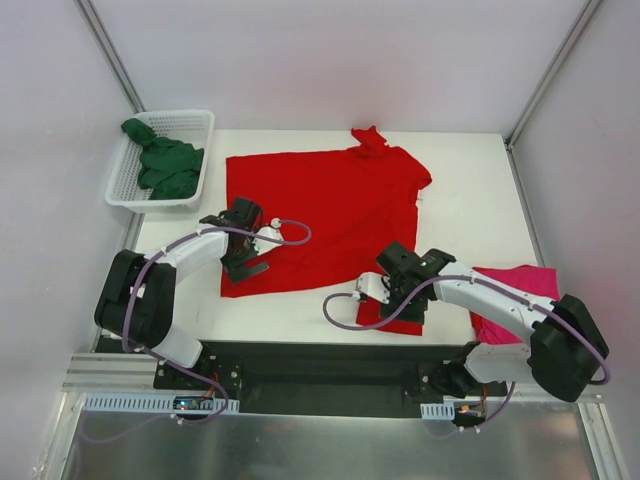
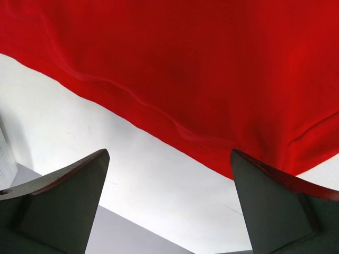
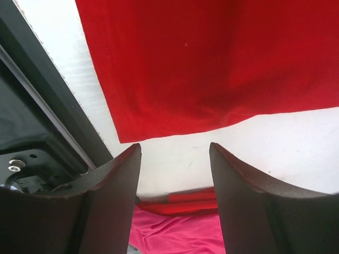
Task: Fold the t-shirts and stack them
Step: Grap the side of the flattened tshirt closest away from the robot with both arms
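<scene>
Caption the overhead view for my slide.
Spread red t-shirt with left gripper and right gripper open at its near hem; green t-shirt in basket, pink t-shirt at right.

This is a robotics lab test cell. A white bench [image 1: 470, 200] stands boxed in by blank white walls [image 1: 330, 60] and bare aluminium posts [image 1: 108, 50]. A left arm [image 1: 150, 290] and a right arm [image 1: 500, 300] are bolted to a black base plate [image 1: 330, 365] beside an aluminium rail [image 1: 100, 375], with purple cables [image 1: 338, 322] looping loose.
</scene>
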`<state>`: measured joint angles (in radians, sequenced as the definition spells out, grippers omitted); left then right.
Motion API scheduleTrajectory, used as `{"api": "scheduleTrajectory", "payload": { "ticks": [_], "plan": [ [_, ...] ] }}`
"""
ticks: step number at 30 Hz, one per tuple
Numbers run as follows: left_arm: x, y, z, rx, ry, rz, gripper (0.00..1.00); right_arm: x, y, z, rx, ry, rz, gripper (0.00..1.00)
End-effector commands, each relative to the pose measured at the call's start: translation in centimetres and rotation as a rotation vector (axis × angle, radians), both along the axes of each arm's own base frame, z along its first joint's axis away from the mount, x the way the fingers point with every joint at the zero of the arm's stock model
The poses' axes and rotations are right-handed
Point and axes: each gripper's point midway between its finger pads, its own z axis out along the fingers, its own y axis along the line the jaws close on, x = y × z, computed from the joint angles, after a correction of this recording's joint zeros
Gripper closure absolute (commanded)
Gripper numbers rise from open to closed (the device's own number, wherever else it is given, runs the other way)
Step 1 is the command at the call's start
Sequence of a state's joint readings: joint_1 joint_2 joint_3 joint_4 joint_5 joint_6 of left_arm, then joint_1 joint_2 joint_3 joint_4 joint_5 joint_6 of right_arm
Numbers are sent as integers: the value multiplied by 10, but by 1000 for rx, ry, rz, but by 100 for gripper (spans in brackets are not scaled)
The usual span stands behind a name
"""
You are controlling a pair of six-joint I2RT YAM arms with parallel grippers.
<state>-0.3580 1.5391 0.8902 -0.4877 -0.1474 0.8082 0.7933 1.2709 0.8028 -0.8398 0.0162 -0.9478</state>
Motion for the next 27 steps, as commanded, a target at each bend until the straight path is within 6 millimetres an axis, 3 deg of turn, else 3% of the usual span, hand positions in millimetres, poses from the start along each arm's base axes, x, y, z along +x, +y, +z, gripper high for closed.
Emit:
{"api": "scheduleTrajectory", "payload": {
  "ticks": [1, 5, 13, 22, 27],
  "plan": [
    [-8, 15, 10, 47, -44, -18, 1, 0, -7, -6, -7, -32, 51, 42],
    [-17, 24, 11, 73, -55, -11, 1, -23, -7, -14, 18, 65, 90, 42],
    [-32, 41, 11, 142, -65, -33, 1, -53, -5, -5, 49, 134, 188, 42],
    [-38, 48, 11, 162, -69, -29, 1, -59, -28, -30, -53, 133, 234, 43],
    [-37, 49, 12, 156, -69, -16, 1, -50, -30, -37, -67, 80, 237, 43]
  ]
}}
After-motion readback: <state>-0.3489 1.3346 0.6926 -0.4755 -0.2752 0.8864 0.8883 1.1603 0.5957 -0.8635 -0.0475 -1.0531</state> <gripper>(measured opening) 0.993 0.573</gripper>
